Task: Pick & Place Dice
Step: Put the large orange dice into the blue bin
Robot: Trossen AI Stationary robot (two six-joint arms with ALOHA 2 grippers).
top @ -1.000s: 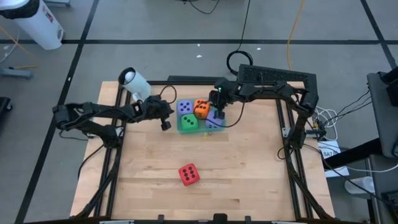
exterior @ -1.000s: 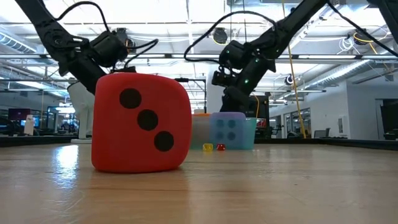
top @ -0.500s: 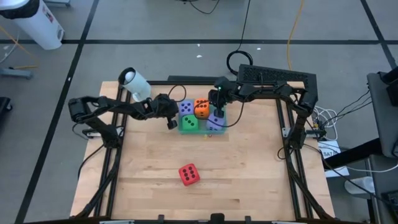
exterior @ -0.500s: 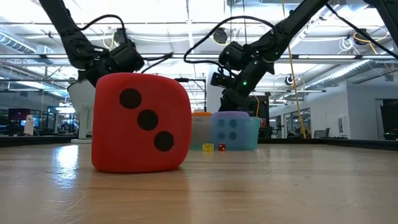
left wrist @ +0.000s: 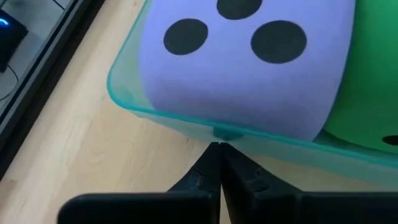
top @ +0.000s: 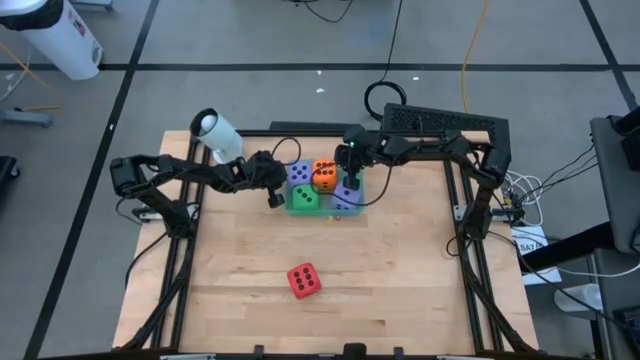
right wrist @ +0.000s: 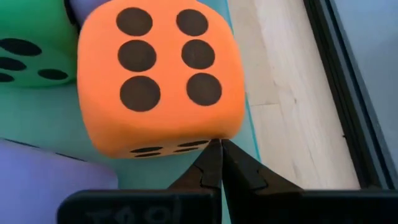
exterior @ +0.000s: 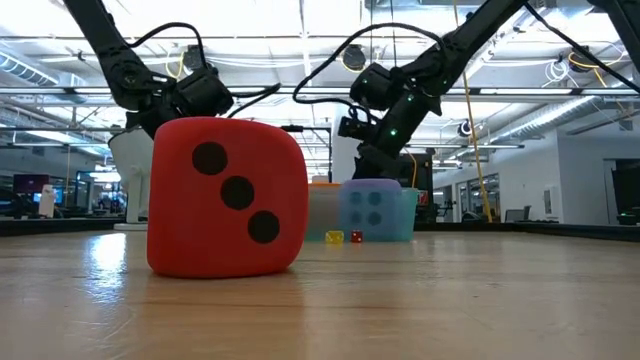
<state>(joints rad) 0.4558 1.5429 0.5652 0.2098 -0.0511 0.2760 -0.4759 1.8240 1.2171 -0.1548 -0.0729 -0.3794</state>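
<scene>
- i can see faint lettering on my right gripper and letters on a white label right of the counter; the only markings on the dice are the dark pips.
- my counter (top: 400,270) is pale wood planks on a black frame, standing on a grey floor crossed by dark lines; the low view looks into a big open hall with ceiling beams and strip lights.
- a white cylinder (top: 216,133) stands at the counter's far left corner.
- the teal tray (top: 338,210) sits at the far middle of the counter, holding a purple die (top: 298,173), an orange die (top: 323,175), a green die (top: 303,198) and a second purple die (top: 346,190).
- the red die (top: 304,280) lies alone near the front, well apart from the tray, three pips facing the low camera.
- my left hand (top: 273,197) is just beside the tray's left edge, fingers pressed together, holding nothing.
- my right hand (right wrist: 216,149) hangs above the tray by the orange die, fingers closed and empty.
</scene>
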